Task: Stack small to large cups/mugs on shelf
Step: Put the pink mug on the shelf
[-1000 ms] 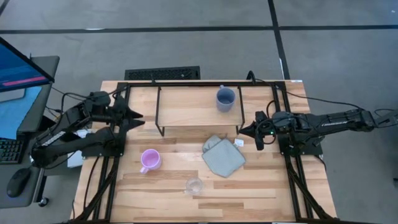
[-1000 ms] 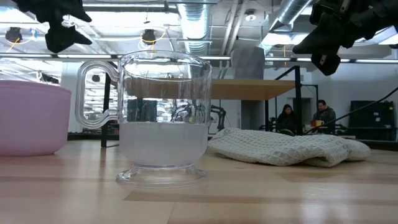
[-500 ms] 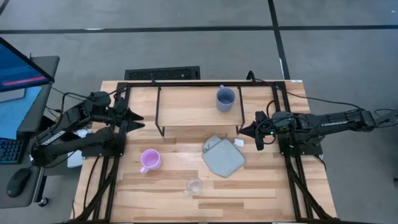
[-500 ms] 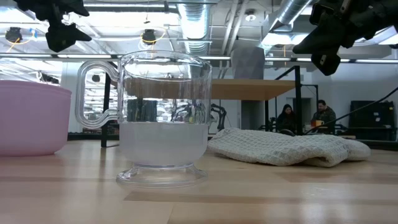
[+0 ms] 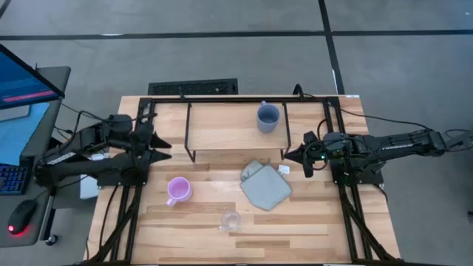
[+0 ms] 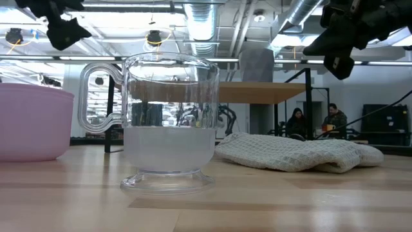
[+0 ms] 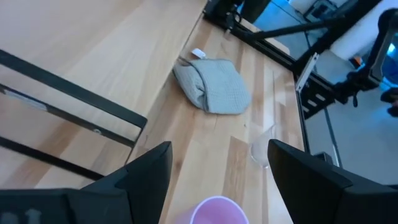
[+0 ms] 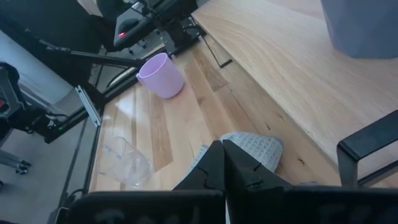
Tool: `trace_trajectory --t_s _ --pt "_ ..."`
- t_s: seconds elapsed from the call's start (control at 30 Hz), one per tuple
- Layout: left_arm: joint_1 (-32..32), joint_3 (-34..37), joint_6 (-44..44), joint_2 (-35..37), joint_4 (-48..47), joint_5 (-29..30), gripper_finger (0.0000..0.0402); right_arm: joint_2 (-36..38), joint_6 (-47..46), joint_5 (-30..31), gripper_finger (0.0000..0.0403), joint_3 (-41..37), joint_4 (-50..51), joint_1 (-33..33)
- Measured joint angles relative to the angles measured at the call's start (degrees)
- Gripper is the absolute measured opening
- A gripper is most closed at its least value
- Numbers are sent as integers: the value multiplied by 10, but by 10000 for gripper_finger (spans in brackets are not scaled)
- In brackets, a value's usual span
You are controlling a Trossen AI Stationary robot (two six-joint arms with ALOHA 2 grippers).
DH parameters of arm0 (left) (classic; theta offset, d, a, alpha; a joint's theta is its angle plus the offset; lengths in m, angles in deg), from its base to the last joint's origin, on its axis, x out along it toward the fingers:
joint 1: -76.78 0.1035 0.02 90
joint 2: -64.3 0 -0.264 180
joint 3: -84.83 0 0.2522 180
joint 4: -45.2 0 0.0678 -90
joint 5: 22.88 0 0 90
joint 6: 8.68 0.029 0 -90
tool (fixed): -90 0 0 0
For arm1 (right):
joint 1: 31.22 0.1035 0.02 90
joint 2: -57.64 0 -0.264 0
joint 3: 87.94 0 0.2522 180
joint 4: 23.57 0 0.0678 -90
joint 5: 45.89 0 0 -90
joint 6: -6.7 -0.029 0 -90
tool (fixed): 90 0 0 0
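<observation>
A: At centre left of the high view, what is the left gripper (image 5: pixel 158 140) doing?

B: It is hovering over the table's (image 5: pixel 310 222) left edge, just beside the shelf's (image 5: pixel 222 125) left legs, with its fingers (image 7: pixel 149 171) spread apart and gripping nothing. Its wrist view is showing the pink mug (image 7: pixel 216 210) between them at the bottom edge.

A: And the right gripper (image 5: pixel 290 155)?

B: It is hanging at centre right, near the shelf's right legs. Its fingers (image 8: pixel 214 163) are pressing together into one point, with nothing between them.

A: Where are the cups sitting?

B: The blue mug (image 5: pixel 267 117) is standing upright on the shelf, toward its right end, in the upper middle of the frame. The pink mug (image 5: pixel 178 191) is resting on the table at lower left, well apart from the shelf. The glass cup (image 5: pixel 230 219) is standing at lower centre, near the table's front edge; in the low view it (image 6: pixel 168 122) is filling the middle, with the pink mug (image 6: pixel 32 122) at the left edge.

A: What is lying between them?

B: The cloth (image 5: pixel 264 185) is lying folded just right of centre, below the blue mug.
</observation>
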Motion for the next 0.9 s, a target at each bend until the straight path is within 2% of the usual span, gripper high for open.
trace_trajectory --t_s 0.2,0.47,0.67,0.9 --pt "-60 0 0 -33 -2 31 256 0 -32 4 10 0 0 0" --pt "-154 0 2 -119 -16 71 256 0 -45 17 10 0 0 0" --pt "-220 0 -50 -168 -56 118 256 0 -29 17 10 0 0 0" --pt "-276 0 -108 -237 -47 148 256 0 -10 14 10 0 0 2"
